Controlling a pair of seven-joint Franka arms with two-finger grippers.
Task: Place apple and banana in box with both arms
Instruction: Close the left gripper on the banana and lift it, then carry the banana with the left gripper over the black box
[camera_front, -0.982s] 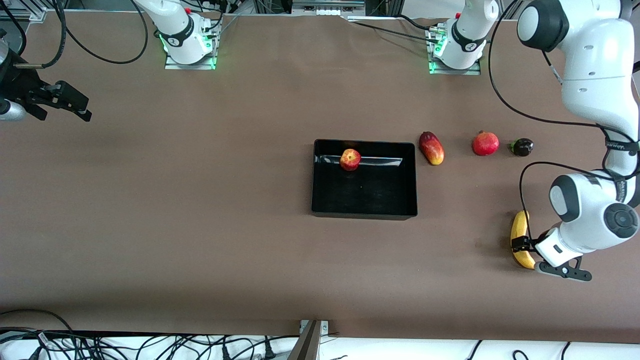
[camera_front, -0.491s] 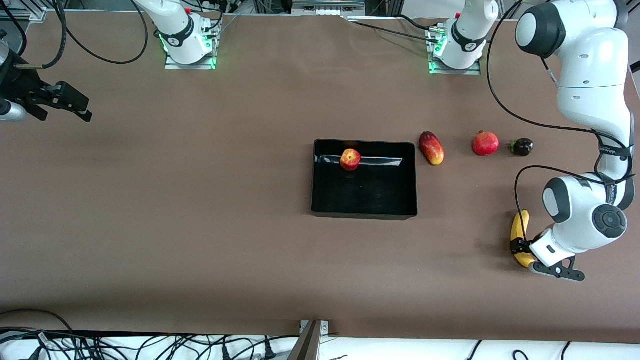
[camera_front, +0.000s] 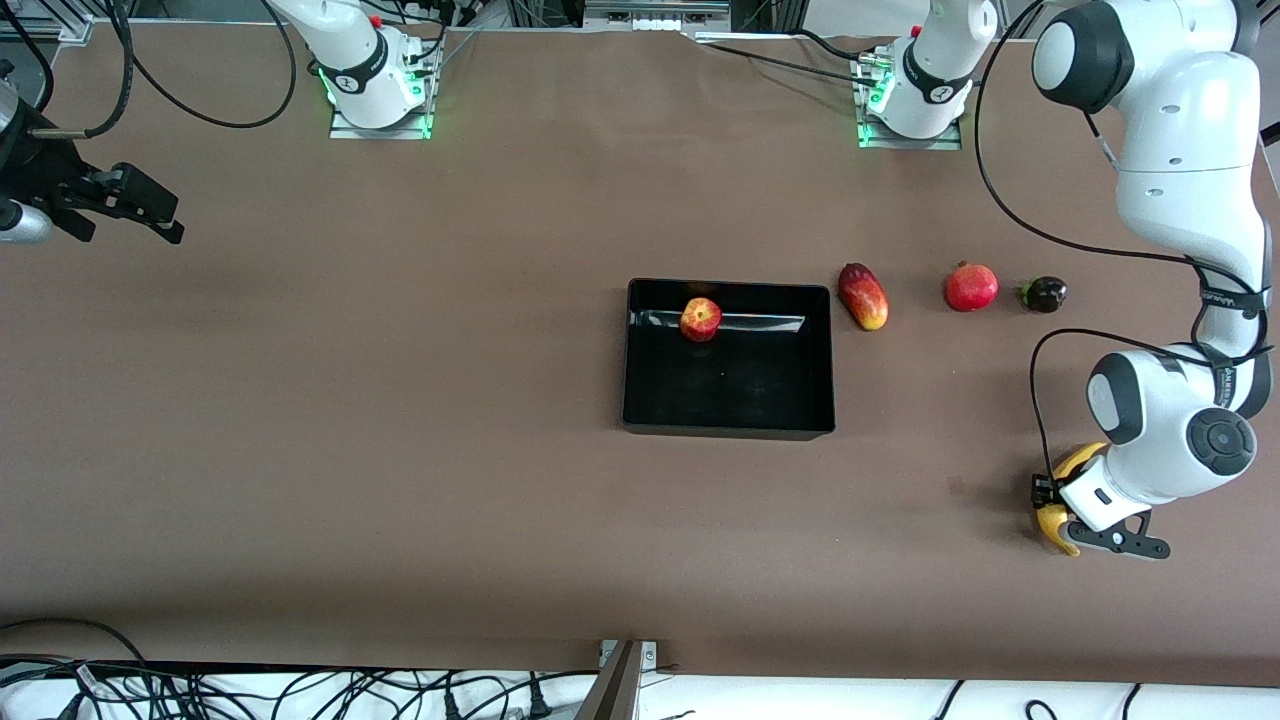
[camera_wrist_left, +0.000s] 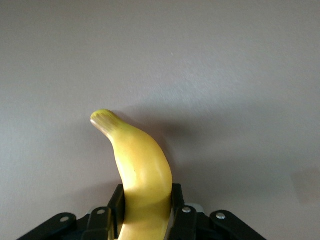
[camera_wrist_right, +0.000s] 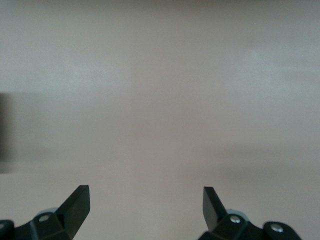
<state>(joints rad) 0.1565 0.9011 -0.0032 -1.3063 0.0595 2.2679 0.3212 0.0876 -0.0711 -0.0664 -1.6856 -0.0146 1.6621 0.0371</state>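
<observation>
The red and yellow apple (camera_front: 700, 319) lies in the black box (camera_front: 728, 400), near its wall farthest from the front camera. My left gripper (camera_front: 1047, 493) is shut on the yellow banana (camera_front: 1054, 523) at the left arm's end of the table and holds it at the tabletop. In the left wrist view the banana (camera_wrist_left: 140, 160) sticks out between the fingers (camera_wrist_left: 116, 202) of my left gripper (camera_wrist_left: 146, 206). My right gripper (camera_front: 170, 222) waits open and empty over the right arm's end of the table; it also shows in the right wrist view (camera_wrist_right: 145, 200).
An elongated dark-red-and-yellow fruit (camera_front: 863, 296), a red pomegranate (camera_front: 971, 287) and a small dark fruit (camera_front: 1043, 294) lie in a row beside the box toward the left arm's end. Cables run along the table's front edge.
The banana lay flat on the table with the left gripper around it; now it is tilted in the shut gripper, its farther end swung under the wrist. The right arm has not moved.
</observation>
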